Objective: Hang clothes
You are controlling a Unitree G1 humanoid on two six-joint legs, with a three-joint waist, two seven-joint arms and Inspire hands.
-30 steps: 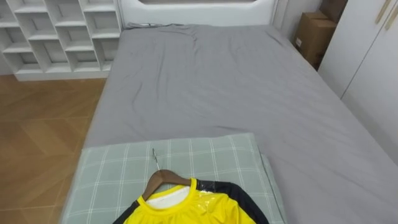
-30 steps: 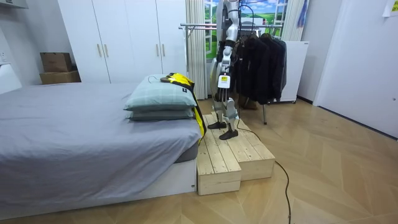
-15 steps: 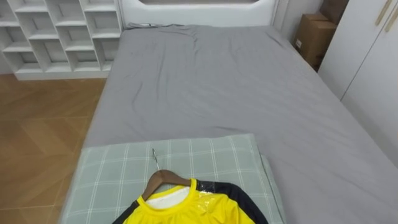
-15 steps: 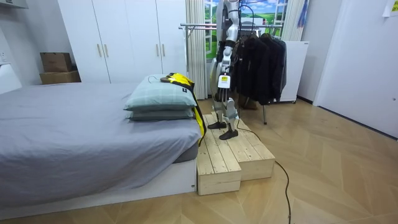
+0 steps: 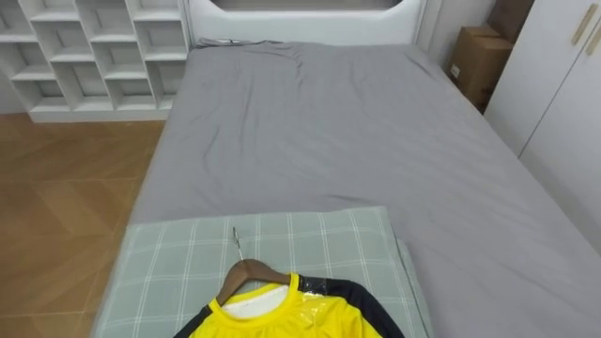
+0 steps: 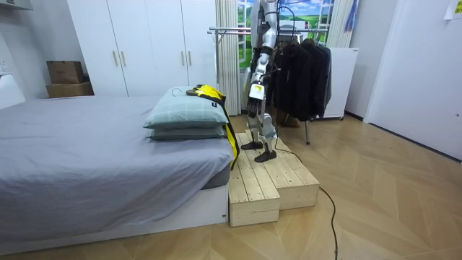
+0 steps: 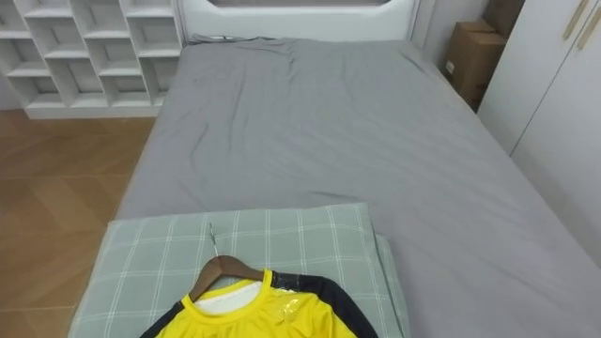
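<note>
Left eye view: the yellow shirt (image 5: 282, 319) lies flat, already threaded on a wooden hanger (image 5: 246, 274), whose thin metal hook (image 5: 237, 242) points up the bed. Shirt and hanger rest on a green checked pillow (image 5: 178, 263) at the near end of the grey bed (image 5: 319, 131); in the room view the shirt's lower part drapes over the bed's end, toward the robot.

The shirt looks light, soft and a little glossy, so it would likely slip and bunch if pulled by the cloth. The stiff hanger is the better hold: its neck just below the hook, leaving the hook free for the rail.

The robot stands on a wooden platform (image 6: 267, 180) between the bed and a clothes rack (image 6: 231, 30) of dark garments (image 6: 303, 72). Its left hand (image 6: 252, 108) hangs well apart from the shirt, holding nothing; it is spread fully open.
</note>
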